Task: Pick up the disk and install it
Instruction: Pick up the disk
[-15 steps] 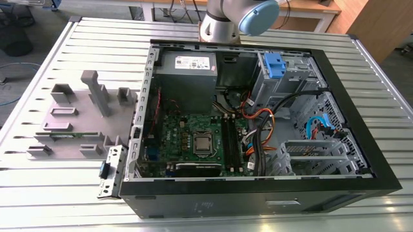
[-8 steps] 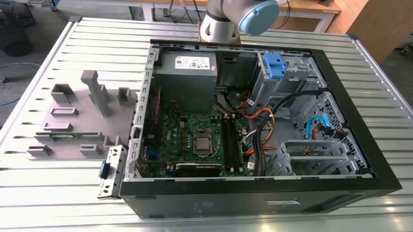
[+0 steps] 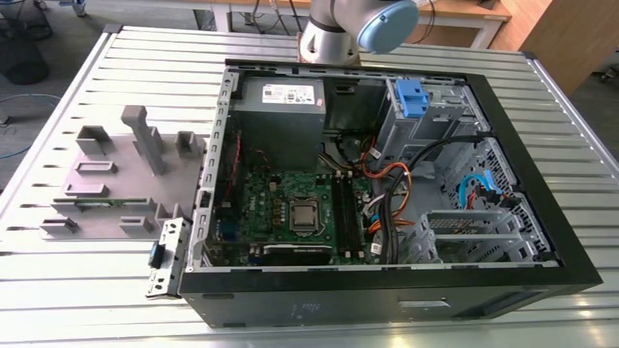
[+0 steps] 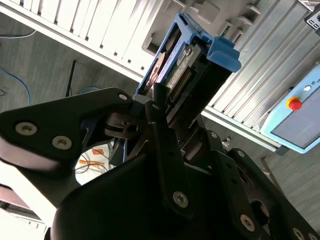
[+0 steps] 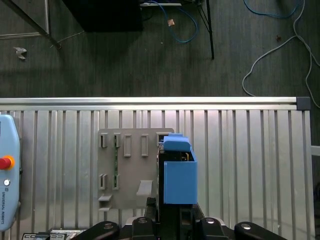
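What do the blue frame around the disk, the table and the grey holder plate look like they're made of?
Frame of the disk: likely plastic, uniform matte blue with a moulded latch. Table: probably aluminium, pale silvery ribbed slats with a soft sheen. Holder plate: possibly printed or moulded plastic, flat dull grey; can't tell for sure.

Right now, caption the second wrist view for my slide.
The gripper shut on the disk, held over the slatted table.

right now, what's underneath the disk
In the first wrist view, the disk hangs over the grey fixture plate on the ribbed table; the plate's edge beneath the disk is covered.
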`<state>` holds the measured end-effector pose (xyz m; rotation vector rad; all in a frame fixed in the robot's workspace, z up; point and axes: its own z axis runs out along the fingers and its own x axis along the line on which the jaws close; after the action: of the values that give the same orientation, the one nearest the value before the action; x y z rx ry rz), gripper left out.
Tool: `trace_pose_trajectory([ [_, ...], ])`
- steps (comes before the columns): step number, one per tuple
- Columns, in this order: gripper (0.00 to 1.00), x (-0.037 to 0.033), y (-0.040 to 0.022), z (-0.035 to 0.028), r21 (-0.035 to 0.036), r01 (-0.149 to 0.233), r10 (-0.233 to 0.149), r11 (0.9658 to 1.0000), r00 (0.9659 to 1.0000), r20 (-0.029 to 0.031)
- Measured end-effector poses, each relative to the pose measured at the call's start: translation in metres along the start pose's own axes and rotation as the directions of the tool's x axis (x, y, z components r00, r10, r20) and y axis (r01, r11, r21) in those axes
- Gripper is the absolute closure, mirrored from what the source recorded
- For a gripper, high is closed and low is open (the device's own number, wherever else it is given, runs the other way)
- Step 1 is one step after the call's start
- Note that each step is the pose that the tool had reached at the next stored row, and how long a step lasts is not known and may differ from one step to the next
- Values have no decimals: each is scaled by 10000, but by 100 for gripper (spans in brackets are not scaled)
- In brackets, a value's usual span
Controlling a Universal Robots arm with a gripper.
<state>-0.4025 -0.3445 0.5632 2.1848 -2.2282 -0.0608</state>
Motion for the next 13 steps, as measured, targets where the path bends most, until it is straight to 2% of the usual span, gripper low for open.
trace_pose_trajectory([
  [10, 65, 0, 0, -1, -1, 0, 0, 10000, 10000, -1],
  [13, 65, -1, -24, -1, -2, -1, 1, 10000, 10000, -1],
])
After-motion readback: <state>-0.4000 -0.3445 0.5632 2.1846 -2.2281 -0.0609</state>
